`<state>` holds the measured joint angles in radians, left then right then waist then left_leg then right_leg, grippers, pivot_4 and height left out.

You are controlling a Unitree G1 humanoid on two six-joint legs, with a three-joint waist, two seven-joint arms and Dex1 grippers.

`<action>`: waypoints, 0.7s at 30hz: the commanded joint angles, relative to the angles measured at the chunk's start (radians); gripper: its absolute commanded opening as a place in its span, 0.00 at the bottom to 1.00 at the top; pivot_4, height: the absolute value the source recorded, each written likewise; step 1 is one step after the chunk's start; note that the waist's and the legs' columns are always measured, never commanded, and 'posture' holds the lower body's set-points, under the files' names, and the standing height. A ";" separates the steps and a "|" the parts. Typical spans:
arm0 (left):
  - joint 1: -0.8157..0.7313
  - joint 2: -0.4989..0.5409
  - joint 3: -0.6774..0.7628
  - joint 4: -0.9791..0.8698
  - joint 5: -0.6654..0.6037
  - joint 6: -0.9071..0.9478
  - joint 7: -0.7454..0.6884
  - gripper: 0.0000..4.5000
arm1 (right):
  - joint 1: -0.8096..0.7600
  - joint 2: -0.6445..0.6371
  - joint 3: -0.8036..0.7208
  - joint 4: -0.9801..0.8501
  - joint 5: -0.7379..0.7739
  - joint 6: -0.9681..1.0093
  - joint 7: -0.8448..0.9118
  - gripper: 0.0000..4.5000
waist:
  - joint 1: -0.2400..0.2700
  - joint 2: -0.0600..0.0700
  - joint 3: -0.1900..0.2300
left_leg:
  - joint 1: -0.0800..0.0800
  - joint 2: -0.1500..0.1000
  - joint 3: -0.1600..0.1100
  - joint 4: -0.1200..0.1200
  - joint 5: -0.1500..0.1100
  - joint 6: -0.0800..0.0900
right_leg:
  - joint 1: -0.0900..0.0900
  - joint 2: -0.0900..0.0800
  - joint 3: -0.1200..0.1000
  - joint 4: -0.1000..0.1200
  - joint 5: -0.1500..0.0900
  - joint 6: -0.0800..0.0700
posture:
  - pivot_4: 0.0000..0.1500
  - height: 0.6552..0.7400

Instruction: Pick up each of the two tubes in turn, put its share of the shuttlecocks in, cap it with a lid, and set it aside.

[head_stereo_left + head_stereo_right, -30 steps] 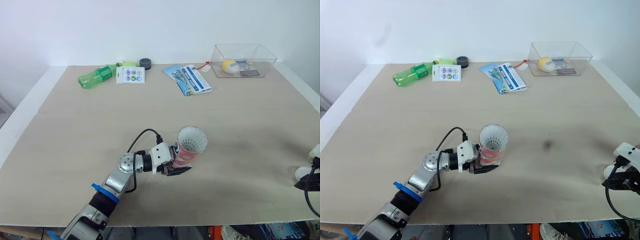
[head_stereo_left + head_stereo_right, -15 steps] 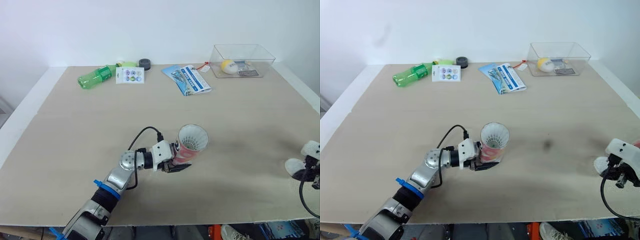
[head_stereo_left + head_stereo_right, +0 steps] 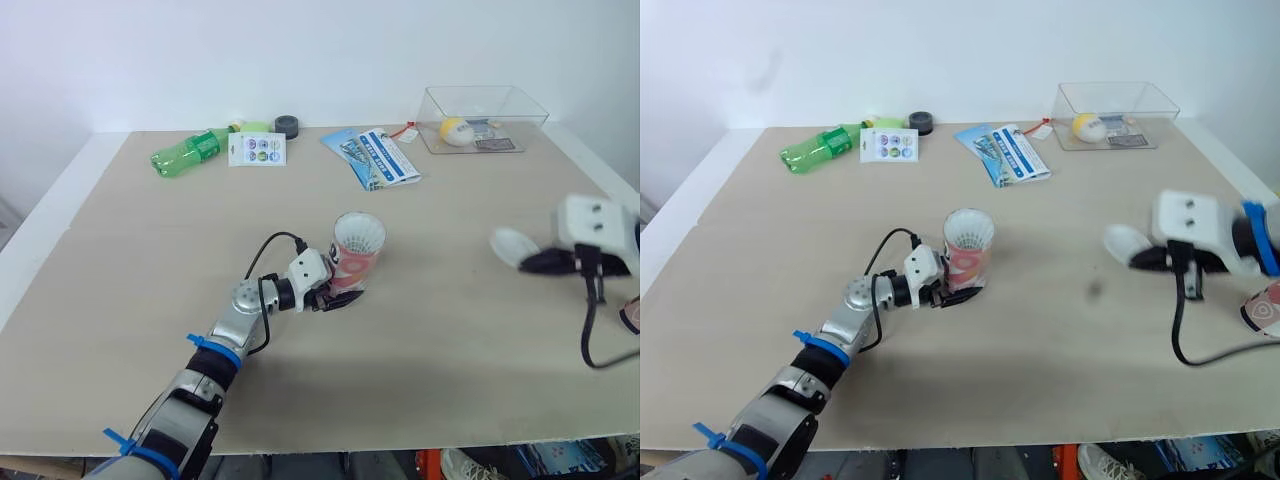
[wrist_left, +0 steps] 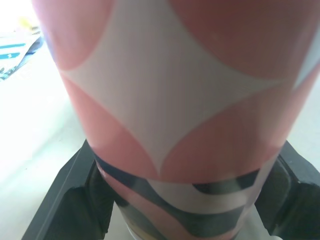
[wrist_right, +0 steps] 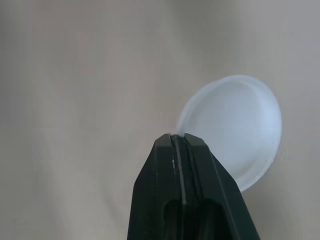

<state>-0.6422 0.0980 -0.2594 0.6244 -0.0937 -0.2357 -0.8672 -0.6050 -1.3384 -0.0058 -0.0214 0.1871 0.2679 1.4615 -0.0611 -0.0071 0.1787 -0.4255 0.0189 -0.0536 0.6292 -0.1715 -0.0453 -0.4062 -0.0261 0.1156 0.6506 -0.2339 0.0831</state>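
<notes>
1. Low at the right edge of the right eye view, half hidden behind the right arm: a pink-patterned thing (image 3: 1266,310), probably the second tube, but too cut off to be sure.
2. At frame centre: left claw (image 3: 338,296) clamped low on the tube (image 3: 357,250). Held upright, base at or just above the bench (image 3: 150,270); cannot tell which. In the uncapped mouth, white shuttlecocks (image 3: 359,233).
3. Right of centre, off the bench: right claw (image 3: 540,262) pinched narrow on the rim of a white lid (image 3: 512,247). Well apart from the tube, off to its right, at about the height of the mouth.
4. Step in hand, by judgement: capping. Filling of this tube looks done, with the lid in the air and not yet on.
5. Next move calls for:
   - carrying the lid leftward to above the mouth;
   - turning its hollow side down, level and centred on the rim;
   - pressing down against a firm left-claw hold, so as not to tip the tube.
6. Far, along the upper edge: green bottle (image 3: 190,155), leaflet (image 3: 373,157), clear box (image 3: 484,118). No part in this step.
</notes>
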 commanded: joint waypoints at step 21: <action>0.039 -0.014 -0.028 -0.082 0.008 0.106 -0.099 0.68 | -0.863 0.154 0.861 0.172 0.311 -0.450 0.153 0.01 | 0.010 -0.003 0.004 | 0.001 0.002 -0.003 -0.009 -0.007 -0.002 | -0.001 0.001 -0.004 -0.001 -0.008 -0.003 | 1.00 1.00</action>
<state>-0.6184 0.0707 -0.2808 0.5473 -0.1054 -0.1438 -0.9766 -1.4272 -1.1799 0.8493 0.1528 0.4719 -0.1548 1.5727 -0.0508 -0.0102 0.1831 -0.4243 0.0212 -0.0569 0.6203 -0.1786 -0.0472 -0.4071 -0.0252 0.1112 0.6505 -0.2417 0.0802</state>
